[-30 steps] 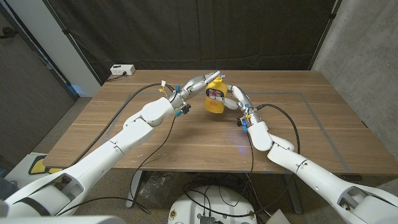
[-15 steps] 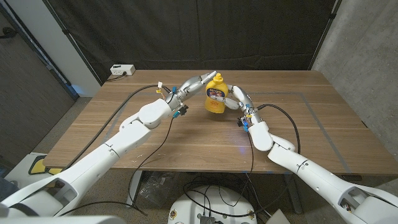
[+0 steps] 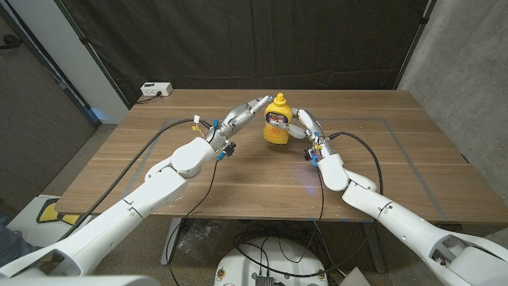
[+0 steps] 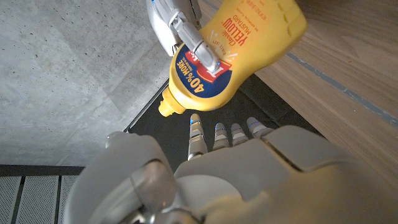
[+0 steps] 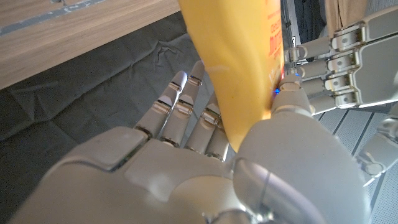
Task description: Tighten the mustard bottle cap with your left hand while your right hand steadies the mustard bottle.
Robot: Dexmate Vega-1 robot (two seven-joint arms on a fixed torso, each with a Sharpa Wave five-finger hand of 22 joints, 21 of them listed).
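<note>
The yellow mustard bottle (image 3: 275,125) is held in the air over the middle of the wooden table's far half, with its yellow cap (image 3: 279,99) on top. My right hand (image 3: 300,125) grips the bottle's body from the right, fingers wrapped over the label. My left hand (image 3: 240,112) is stretched out just left of the cap, fingers straight and apart, holding nothing. In the left wrist view the cap (image 4: 166,107) lies a short gap beyond my left fingertips (image 4: 195,121), and the bottle (image 4: 245,43) shows the right hand's fingers (image 4: 180,28) across its label. The right wrist view shows the bottle (image 5: 236,62) held in my right hand (image 5: 186,162).
A white power box (image 3: 156,89) sits at the table's back left edge. Black cables run along both forearms onto the table (image 3: 238,179). A faint taped outline (image 3: 397,143) marks the table's middle area. A dark curtain hangs behind.
My left hand has drawn back to the left, off the cap it reached over a second ago. The right hand keeps its hold on the bottle.
</note>
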